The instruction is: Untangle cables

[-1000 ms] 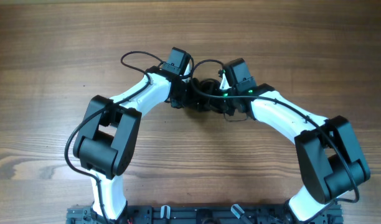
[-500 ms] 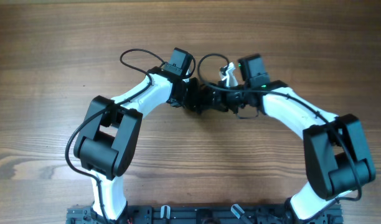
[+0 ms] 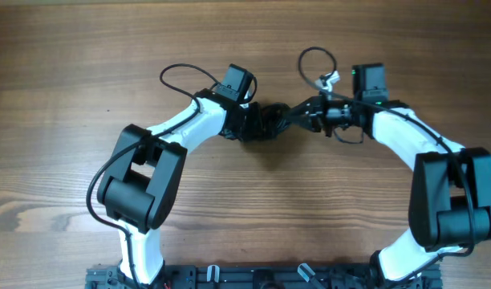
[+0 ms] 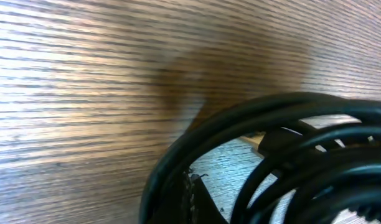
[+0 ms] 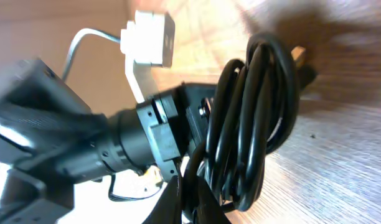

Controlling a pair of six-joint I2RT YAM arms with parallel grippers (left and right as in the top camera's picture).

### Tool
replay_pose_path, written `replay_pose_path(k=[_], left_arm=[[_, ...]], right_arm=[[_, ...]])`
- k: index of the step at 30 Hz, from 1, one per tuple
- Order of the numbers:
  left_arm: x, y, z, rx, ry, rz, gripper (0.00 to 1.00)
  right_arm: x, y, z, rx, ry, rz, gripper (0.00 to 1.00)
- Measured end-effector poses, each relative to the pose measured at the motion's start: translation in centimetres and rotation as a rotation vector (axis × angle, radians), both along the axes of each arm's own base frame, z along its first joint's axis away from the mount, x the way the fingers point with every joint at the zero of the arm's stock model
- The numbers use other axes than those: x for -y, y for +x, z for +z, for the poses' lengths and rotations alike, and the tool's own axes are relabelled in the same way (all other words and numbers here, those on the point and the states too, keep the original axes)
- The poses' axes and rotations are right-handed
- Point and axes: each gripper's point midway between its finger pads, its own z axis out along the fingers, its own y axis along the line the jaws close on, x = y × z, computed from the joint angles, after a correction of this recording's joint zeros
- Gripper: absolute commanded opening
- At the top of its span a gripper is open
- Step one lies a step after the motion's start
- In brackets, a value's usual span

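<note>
The cables [image 3: 271, 120] are a small bunch of thin black cords held just above the wooden table, between my two grippers. My left gripper [image 3: 257, 127] is shut on the left side of the bunch. My right gripper [image 3: 310, 114] is shut on a strand that runs out of the bunch to the right. In the left wrist view the cable loops [image 4: 290, 124] fill the lower right, against my finger [image 4: 190, 199]. In the right wrist view the coiled loops [image 5: 259, 112] hang in front of my shut fingers [image 5: 190, 199], with the left gripper body [image 5: 134, 137] behind them.
The wooden table [image 3: 85, 48] lies all around. The thicker arm wires loop up at the left wrist [image 3: 177, 72] and the right wrist [image 3: 314, 56], with a white connector [image 3: 332, 79]. The arm bases stand at the front edge [image 3: 141, 193].
My right gripper has moved right and slightly back, away from the left one. The bunch is drawn out between them. The left gripper has barely moved.
</note>
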Motion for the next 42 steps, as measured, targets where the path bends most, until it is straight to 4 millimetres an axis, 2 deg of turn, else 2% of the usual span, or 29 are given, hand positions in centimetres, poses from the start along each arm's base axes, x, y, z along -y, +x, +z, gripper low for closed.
replay_pose_path(k=[3, 9, 15, 16, 19, 22, 27, 35, 42], left_arm=[[0.3, 0.1, 0.1, 0.008, -0.004, -0.005, 0.04], [0.3, 0.1, 0.1, 0.009, -0.004, -0.004, 0.04], [-0.2, 0.2, -0.1, 0.006, 0.008, 0.006, 0.04], [-0.3, 0.2, -0.1, 0.002, 0.006, 0.009, 0.04], [-0.8, 0.4, -0.1, -0.002, 0.001, 0.02, 0.04], [-1.6, 0.7, -0.1, -0.018, -0.017, 0.041, 0.04], [-2.5, 1.0, -0.1, -0.031, -0.034, 0.063, 0.04], [-2.5, 1.0, -0.1, -0.033, -0.039, 0.062, 0.04], [-2.5, 1.0, -0.1, -0.033, -0.039, 0.062, 0.04]], right_arm=[[0.8, 0.3, 0.2, -0.011, 0.013, -0.022, 0.04], [0.8, 0.2, 0.3, -0.012, 0.022, -0.017, 0.06], [1.3, 0.2, 0.8, -0.016, 0.031, -0.027, 0.34], [1.5, 0.2, 0.8, -0.02, 0.026, -0.033, 0.36], [2.0, -0.2, 0.1, -0.059, -0.017, -0.053, 0.38], [1.3, -1.0, -0.8, -0.087, -0.066, -0.039, 0.38], [-1.4, -2.8, -1.6, -0.093, -0.111, 0.043, 0.34], [-5.1, -5.4, -3.2, -0.094, -0.224, 0.135, 0.31], [-5.1, -5.3, -4.9, -0.098, -0.354, 0.09, 0.3]])
